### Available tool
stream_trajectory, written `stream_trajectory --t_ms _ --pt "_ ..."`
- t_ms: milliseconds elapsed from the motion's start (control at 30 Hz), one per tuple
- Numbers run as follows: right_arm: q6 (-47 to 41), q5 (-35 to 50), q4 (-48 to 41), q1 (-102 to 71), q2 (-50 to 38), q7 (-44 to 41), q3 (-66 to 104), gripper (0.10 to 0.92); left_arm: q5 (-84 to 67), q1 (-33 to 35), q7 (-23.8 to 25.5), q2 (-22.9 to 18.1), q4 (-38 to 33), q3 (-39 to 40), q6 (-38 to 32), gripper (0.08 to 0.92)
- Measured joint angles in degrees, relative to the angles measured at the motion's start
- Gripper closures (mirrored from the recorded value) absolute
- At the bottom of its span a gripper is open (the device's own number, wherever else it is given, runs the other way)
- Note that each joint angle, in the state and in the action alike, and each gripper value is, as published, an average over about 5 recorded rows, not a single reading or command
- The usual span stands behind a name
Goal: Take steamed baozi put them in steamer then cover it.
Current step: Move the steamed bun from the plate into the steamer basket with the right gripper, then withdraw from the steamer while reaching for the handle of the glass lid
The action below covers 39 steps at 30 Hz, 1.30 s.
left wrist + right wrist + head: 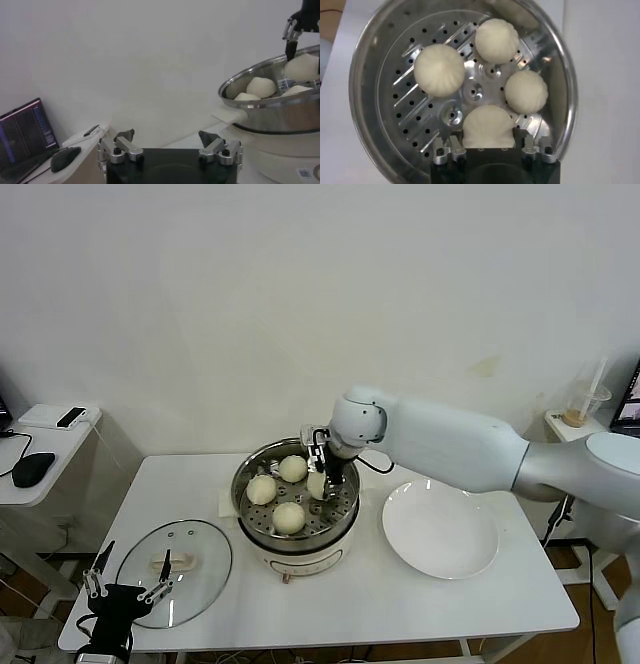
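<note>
The steamer (243, 480) stands at the table's middle on its white base. Three baozi (293, 468) (262, 489) (289, 516) lie on its perforated tray. My right gripper (322, 482) reaches down inside the pot and is shut on the fourth baozi (316, 485), low over the tray. In the right wrist view my right gripper (488, 137) has that baozi (488, 125) between its fingers (520, 136), with the others (439, 69) beyond. The glass cover (190, 584) lies flat at front left. My left gripper (125, 586) is open and empty at the cover's near edge.
An empty white plate (440, 529) lies right of the steamer. A side table with a mouse (33, 468) stands at far left. A drink cup (583, 406) stands at far right. The left wrist view shows the steamer's wall (270, 107) off to one side.
</note>
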Motion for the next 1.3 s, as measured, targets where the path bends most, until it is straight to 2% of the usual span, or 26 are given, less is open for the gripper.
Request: stream_trajectory --t_ms 100,300,700,1000,1300 --pt "0.2 -0.4 -0.2 -0.4 0.0 0.0 0.3 0.359 0.0 0.0 0.0 0.0 0.0 0.0 0.0 0.177" --pt "0.1 -0.9 0.5 -0.4 -0.6 -0.3 1.1 0.222 0.0 0.1 0.0 -0.1 0.0 0.0 0.0 0.177" --pt "0.2 2.8 6.2 0.7 -5.7 2.3 5.6 0.202 0.0 -0.5 0.0 -0.1 -0.1 0.5 -0.1 0.177" --pt "4.8 9.9 16.7 -6.7 -14.9 17.3 13.7 0.203 0.1 -1.0 0.0 0.0 -0.2 1.2 -0.2 0.177" --pt "15.9 10.6 26.6 -28.7 -22.5 33.7 33.4 0.203 0.4 -1.9 -0.1 0.1 0.6 2.4 -0.7 0.177"
